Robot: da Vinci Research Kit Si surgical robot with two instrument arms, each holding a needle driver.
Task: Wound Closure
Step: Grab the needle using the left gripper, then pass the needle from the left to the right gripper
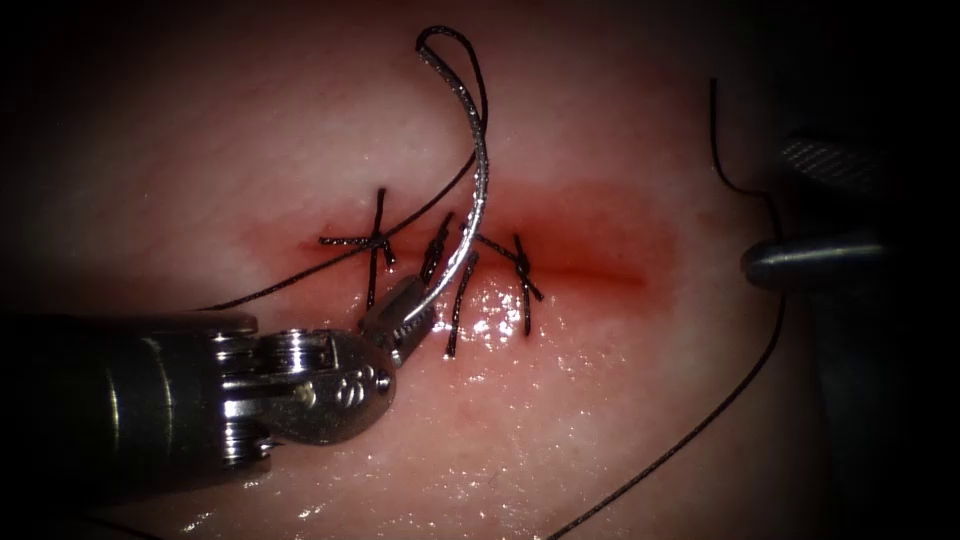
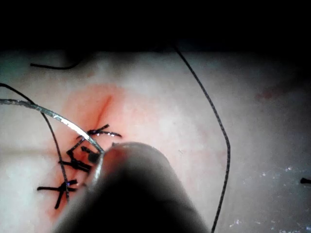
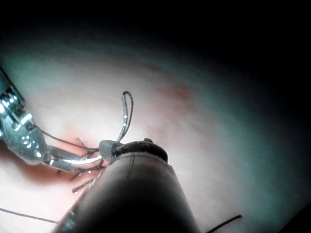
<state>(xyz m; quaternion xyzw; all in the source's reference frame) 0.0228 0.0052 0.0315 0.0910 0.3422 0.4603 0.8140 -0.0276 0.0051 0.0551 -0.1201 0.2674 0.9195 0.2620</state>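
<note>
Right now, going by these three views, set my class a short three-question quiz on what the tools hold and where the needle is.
1. True or false: the left arm's hand is shut on the needle near one end of its curve.
2. Where do the finished stitches lie? A) across the cut; B) on the needle; C) far off to the right.
3. Fill in: the thread joins the needle at the end ___ from the hand.

Key: 1 true; the needle appears free of the tissue. 2 A. 3 farthest. The right arm's tool, right of the cut, holds nothing.
</note>
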